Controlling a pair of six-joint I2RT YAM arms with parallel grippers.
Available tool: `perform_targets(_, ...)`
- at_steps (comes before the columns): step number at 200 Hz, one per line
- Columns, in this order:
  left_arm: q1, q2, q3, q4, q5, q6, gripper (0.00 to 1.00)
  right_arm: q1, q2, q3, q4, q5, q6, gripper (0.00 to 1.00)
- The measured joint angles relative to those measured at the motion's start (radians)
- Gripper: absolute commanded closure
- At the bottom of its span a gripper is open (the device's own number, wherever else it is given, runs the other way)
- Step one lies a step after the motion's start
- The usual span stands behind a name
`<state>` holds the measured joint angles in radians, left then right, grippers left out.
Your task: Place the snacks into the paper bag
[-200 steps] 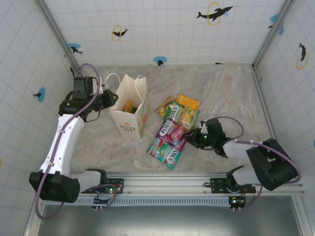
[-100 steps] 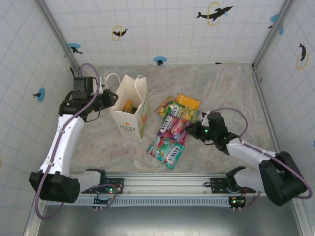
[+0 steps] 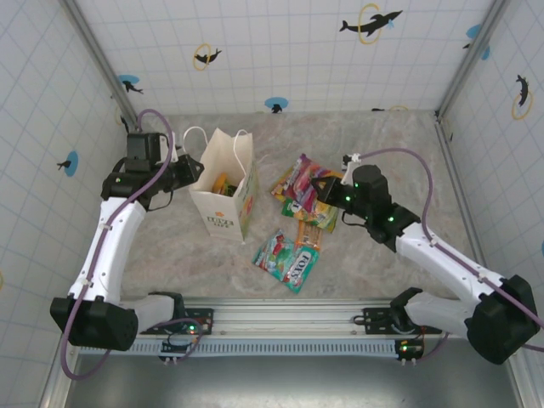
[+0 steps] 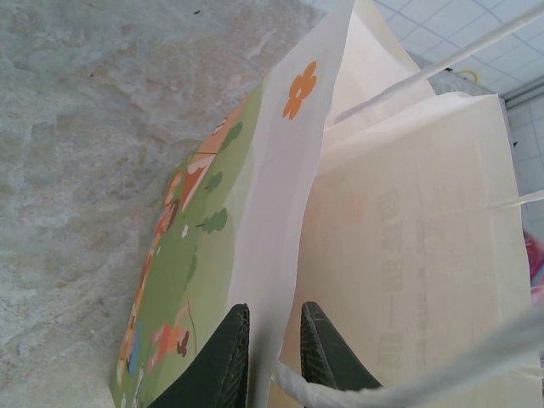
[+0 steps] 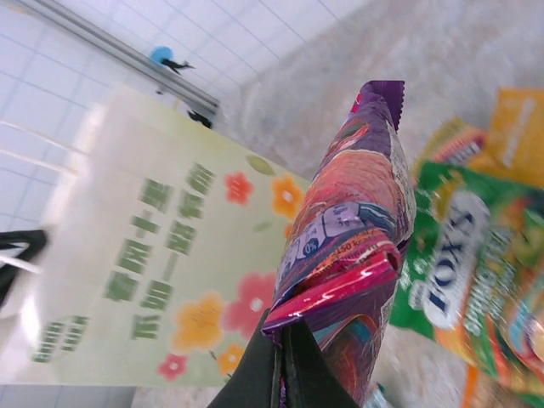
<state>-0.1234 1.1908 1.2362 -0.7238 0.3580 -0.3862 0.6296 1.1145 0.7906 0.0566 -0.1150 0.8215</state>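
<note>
Nearest, lower centre of the overhead view: one green-and-pink packet [image 3: 289, 257], flat on the marble table [image 3: 170, 246], close to the others. Just beyond, right of centre: a small overlapping heap of green and orange packets [image 3: 311, 212]. Directly above that heap in the frame, lifted off the table: the right gripper [image 3: 321, 189], clamped narrow on a purple packet [image 3: 299, 180]. Same grip at the bottom centre of the right wrist view: dark fingers [image 5: 248, 387] pinched almost together on the packet's crimped end, wrapper rising up-frame, slightly folded along its length. Left of centre overhead: the paper bag [image 3: 228, 204], upright, mouth open, something yellow [image 3: 223, 182] already inside. At the bag's upper left rim: the left gripper [image 3: 192, 171], nipped nearly closed on the paper wall; in the left wrist view, one dark finger [image 4: 223, 361] on each side of the white sheet, bottom centre.

Judged step: carrying the purple packet to the bag. To do it well, travel left across the frame with enough height to clear the rim. Aim for the middle of the mouth rather than the near wall, to avoid nudging or tipping so light a bag. Turn the packet end-down, slim edge first, then lower to get its tip inside before letting go. Hold the left pinch steady and taut throughout, to leave the mouth spread. Afterwards, back to the heap and the nearest packet.
</note>
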Motion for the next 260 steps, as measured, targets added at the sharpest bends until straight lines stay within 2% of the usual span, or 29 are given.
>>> perform_targets(44,0.000,0.000,0.000,0.000,0.000,0.000,0.79,0.098,0.042,0.187,0.023,0.142,-0.090,1.00)
perform_targets(76,0.000,0.000,0.000,0.001,0.000,0.000,0.79,0.212,0.079,0.295,0.088,0.279,-0.164,1.00)
perform_targets(113,0.000,0.000,0.000,0.001,0.000,0.000,0.79,0.341,0.164,0.441,0.164,0.386,-0.277,1.00)
perform_targets(160,0.000,0.000,0.000,0.002,0.000,0.000,0.80,0.516,0.255,0.540,0.261,0.500,-0.457,1.00)
perform_targets(200,0.000,0.000,0.000,0.002,0.000,0.000,0.79,0.559,0.311,0.583,0.283,0.566,-0.519,1.00)
perform_targets(260,0.000,0.008,0.000,0.007,-0.005,0.000,0.79,0.562,0.343,0.583,0.252,0.694,-0.468,1.00)
